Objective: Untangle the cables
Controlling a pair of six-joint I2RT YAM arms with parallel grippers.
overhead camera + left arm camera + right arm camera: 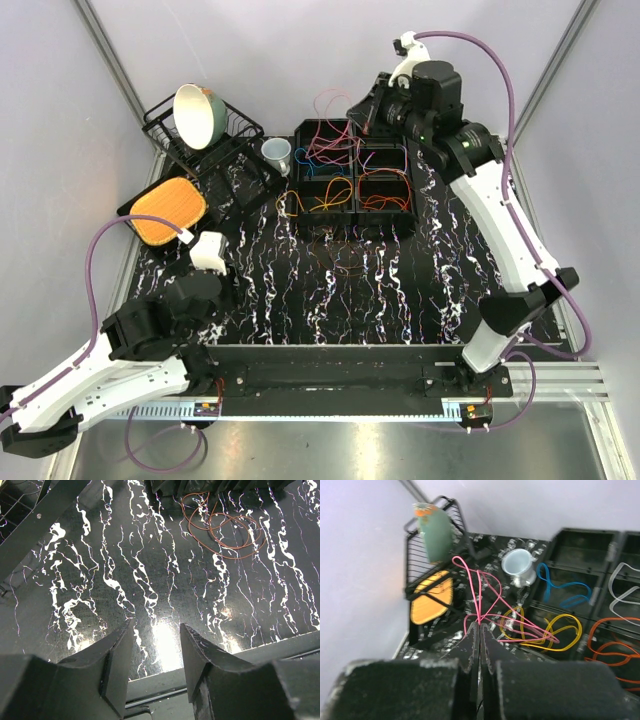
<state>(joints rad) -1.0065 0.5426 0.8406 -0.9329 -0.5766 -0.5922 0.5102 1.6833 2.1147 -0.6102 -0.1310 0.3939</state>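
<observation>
My right gripper [480,626] is shut on a pink cable [485,592], whose loops hang from the fingertips. From above it hovers over the back of the black compartment tray [355,178], with the pink cable [328,125] dangling there. In the tray lie a yellow cable [562,630], a blue cable [560,587], an orange cable [612,647] and a whitish cable [625,592]. A thin brown cable [222,527] lies looped on the marbled table ahead of my left gripper [156,626]. That gripper is open, empty and low over the near left of the table [215,288].
A black wire dish rack [235,140] at the back left holds a tilted bowl [196,110]. A white cup [277,152] stands beside the tray. An orange pad [168,210] lies on a dark tray at the left. A metal rail [330,375] runs along the near edge.
</observation>
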